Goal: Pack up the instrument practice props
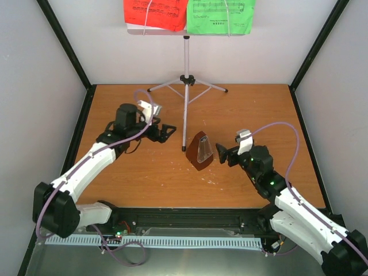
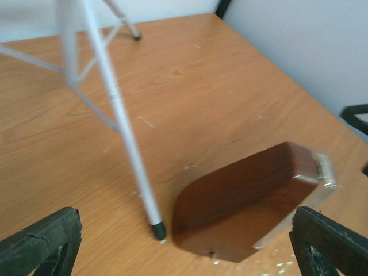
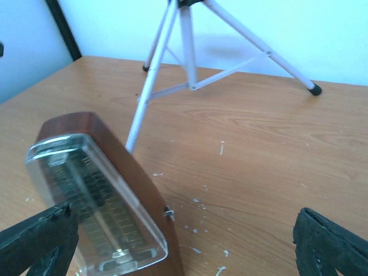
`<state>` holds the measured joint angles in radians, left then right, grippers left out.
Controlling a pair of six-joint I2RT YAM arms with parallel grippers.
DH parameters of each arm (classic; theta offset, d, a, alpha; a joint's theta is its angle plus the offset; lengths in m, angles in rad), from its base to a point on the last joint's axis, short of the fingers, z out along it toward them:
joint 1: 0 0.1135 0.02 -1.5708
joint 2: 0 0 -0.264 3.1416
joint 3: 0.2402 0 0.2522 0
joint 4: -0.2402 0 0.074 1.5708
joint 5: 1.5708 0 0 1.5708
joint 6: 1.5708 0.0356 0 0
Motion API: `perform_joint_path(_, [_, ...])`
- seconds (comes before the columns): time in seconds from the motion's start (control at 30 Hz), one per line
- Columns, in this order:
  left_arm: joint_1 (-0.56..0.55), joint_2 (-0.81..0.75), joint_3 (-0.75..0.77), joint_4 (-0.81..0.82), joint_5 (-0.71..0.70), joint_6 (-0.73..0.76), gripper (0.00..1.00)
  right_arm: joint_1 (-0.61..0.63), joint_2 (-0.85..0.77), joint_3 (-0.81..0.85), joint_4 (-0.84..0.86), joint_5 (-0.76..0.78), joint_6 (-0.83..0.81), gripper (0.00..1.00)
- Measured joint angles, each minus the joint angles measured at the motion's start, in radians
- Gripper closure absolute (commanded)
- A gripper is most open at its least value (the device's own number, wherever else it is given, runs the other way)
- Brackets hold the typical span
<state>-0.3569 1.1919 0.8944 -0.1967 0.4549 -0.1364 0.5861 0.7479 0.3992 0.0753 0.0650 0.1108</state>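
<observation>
The dark-brown pyramid metronome with its clear cover stands upright mid-table; it also shows in the left wrist view and the right wrist view. The silver tripod stand rises behind it, one leg foot just left of the metronome. Its tray holds a red sheet and a green sheet. My left gripper is open and empty, left of the tripod leg. My right gripper is open and empty, just right of the metronome.
The wooden table is enclosed by grey walls with black corner posts. The tripod's other legs spread near the back wall. White specks lie on the wood beside the metronome.
</observation>
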Motion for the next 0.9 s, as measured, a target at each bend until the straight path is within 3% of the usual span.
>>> perform_joint_path(0.3, [-0.301, 0.146, 0.217, -0.068, -0.028, -0.070, 0.00, -0.166, -0.073, 0.000, -0.014, -0.127, 0.121, 0.00])
perform_joint_path(0.7, [-0.440, 0.351, 0.312, -0.142, -0.269, -0.058, 0.01, -0.182, -0.188, -0.029, -0.063, -0.150, 0.140, 0.00])
perform_joint_path(0.9, [-0.458, 0.391, 0.317, -0.136, -0.272, -0.028, 0.18, -0.183, -0.192, -0.045, -0.083, -0.152, 0.142, 0.00])
